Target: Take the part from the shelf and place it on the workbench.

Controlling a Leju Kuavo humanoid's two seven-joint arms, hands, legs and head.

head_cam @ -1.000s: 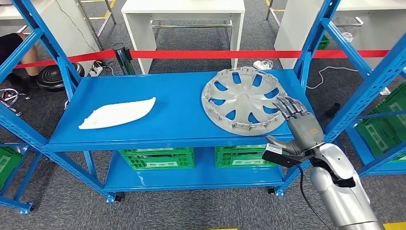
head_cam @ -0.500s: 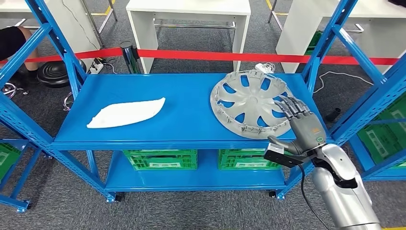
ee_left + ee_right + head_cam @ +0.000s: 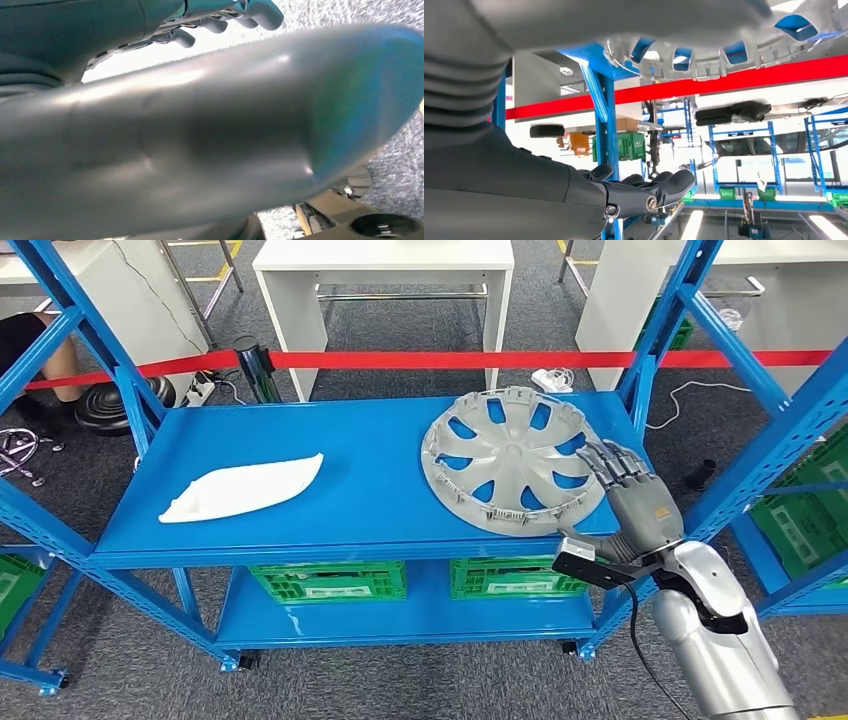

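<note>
- Looking down from the head view, we see the blue shelf [image 3: 370,490] spanning most of the frame, its upper deck carrying two parts, with green crates [image 3: 330,580] on the lower deck.
- Behind it we see a white worktop [image 3: 385,255] beyond a red barrier tape [image 3: 450,360].
- We find the grey wheel cover [image 3: 510,460], the task's part, on the right side of the upper deck; its far edge appears tilted up off the deck, and its near right rim reaches the deck's front corner.
- We see our right hand [image 3: 632,502] at that near right rim, dark fingers [image 3: 610,462] spread against the cover's edge and thumb below the shelf lip; we cannot tell whether it truly grasps the cover.
- We see a white curved panel [image 3: 245,487] lying flat on the left of the deck, well apart from the cover.
- We see our left hand [image 3: 220,20] in its wrist view with fingers curled in and nothing in them.
</note>
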